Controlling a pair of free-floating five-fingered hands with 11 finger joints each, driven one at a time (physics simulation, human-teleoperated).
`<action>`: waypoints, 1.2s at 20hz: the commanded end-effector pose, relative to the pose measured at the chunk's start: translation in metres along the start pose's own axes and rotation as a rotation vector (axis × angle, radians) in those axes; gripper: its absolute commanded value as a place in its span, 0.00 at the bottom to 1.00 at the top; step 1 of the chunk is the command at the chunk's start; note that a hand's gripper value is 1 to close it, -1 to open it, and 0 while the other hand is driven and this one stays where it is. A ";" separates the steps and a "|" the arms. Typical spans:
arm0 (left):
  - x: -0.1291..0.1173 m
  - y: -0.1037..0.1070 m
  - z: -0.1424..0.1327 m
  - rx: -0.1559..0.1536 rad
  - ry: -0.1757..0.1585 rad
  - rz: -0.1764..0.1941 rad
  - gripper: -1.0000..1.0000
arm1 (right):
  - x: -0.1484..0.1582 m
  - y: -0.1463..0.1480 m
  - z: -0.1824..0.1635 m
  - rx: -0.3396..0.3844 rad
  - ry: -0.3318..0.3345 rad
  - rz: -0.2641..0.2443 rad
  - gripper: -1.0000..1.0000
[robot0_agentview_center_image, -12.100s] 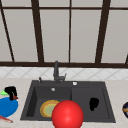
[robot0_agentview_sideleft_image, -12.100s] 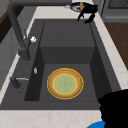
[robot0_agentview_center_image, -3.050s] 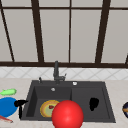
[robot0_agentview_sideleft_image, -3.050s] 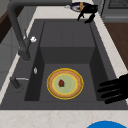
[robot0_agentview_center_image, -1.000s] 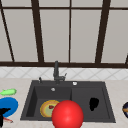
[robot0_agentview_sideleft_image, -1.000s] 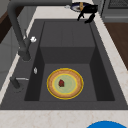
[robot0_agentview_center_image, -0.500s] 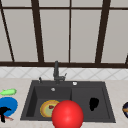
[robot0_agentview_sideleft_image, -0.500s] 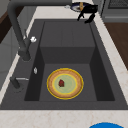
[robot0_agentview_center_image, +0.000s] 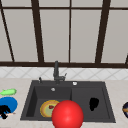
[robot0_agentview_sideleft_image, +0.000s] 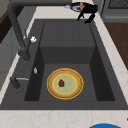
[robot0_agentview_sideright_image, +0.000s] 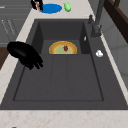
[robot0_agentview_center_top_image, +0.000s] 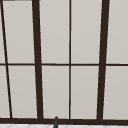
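The left hand (robot0_agentview_center_image: 5, 110) is being held over the blue plate (robot0_agentview_center_image: 8, 103) on the counter left of the sink (robot0_agentview_center_image: 107, 105); whether its fingers are curled cannot be told. A small item is seen at it, unidentifiable. The right hand (robot0_agentview_center_image: 93, 103) is being kept above the sink's right basin, fingers relaxed and pointing down, grasping nothing. A yellow plate (robot0_agentview_sideleft_image: 65, 83) is lying in the left basin, a cucumber (robot0_agentview_center_image: 8, 92) beside the blue plate.

Left hand (robot0_agentview_center_image: 4, 110) hovered low at the counter's left edge; right hand (robot0_agentview_center_image: 93, 103) hung over the sink's right half, fingers pointing down, relaxed.
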 end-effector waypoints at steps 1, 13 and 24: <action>0.000 0.000 0.001 0.000 0.000 0.003 1.00 | 0.000 0.000 0.000 0.000 0.000 0.000 0.50; 0.008 0.023 -0.008 0.020 -0.003 0.031 1.00 | 0.000 0.000 0.000 0.000 0.000 0.000 0.50; 0.020 0.044 -0.018 0.018 0.002 -0.015 1.00 | 0.000 0.000 0.000 0.000 0.000 0.000 0.50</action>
